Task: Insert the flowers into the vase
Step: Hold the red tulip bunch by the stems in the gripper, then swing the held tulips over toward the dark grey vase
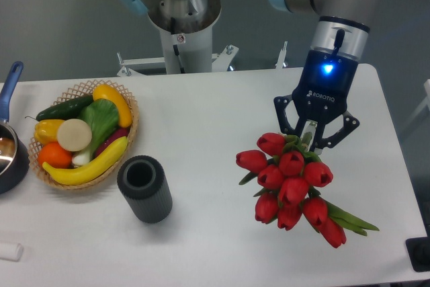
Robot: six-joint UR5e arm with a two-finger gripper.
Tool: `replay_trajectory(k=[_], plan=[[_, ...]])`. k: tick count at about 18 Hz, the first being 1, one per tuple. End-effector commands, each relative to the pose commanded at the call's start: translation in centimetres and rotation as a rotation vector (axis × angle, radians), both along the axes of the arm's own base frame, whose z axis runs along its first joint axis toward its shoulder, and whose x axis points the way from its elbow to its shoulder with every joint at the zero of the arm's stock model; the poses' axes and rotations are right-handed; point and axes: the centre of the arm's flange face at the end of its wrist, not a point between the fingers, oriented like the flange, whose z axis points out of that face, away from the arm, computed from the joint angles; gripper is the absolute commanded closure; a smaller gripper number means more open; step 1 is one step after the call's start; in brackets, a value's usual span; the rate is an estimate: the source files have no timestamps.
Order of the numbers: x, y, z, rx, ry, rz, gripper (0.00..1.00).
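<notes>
— So, where are the flowers (292,189) right now?

— Over the right side of the white counter (201,132), in the gripper (310,140). It's a bunch of red tulip buds with green stems and leaves; the buds fan out toward the camera and one leaf pokes out at the lower right.

— And the jaws?

— They point at a slant and are closed in on the top of the bunch, pinching the green stems. The bunch is lifted off the counter.

— The vase?

— The vase (144,188) is well apart from the flowers, toward the left front. It's a dark, ribbed cylinder, standing with its round mouth up and slightly tilted toward the camera's view. Nothing is in the mouth.

— What's near it?

— A wicker basket (127,140) just behind and to the left, filled with a banana, a cucumber, peppers and other produce. At the far left edge sits a dark pot (10,159) with a blue handle.
</notes>
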Motion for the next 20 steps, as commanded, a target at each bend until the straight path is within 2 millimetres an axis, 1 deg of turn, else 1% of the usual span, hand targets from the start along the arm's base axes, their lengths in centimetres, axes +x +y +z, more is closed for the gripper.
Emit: replay_trajectory(k=[10, 15, 20], plan=[[0.28, -0.09, 0.32, 0.007, -0.010, 0.011, 0.71], [0.45, 0.17, 0.69, 0.092, -0.030, -0.040, 0.71], [0.51, 0.27, 0.34, 0.095, -0.029, -0.046, 0.71]])
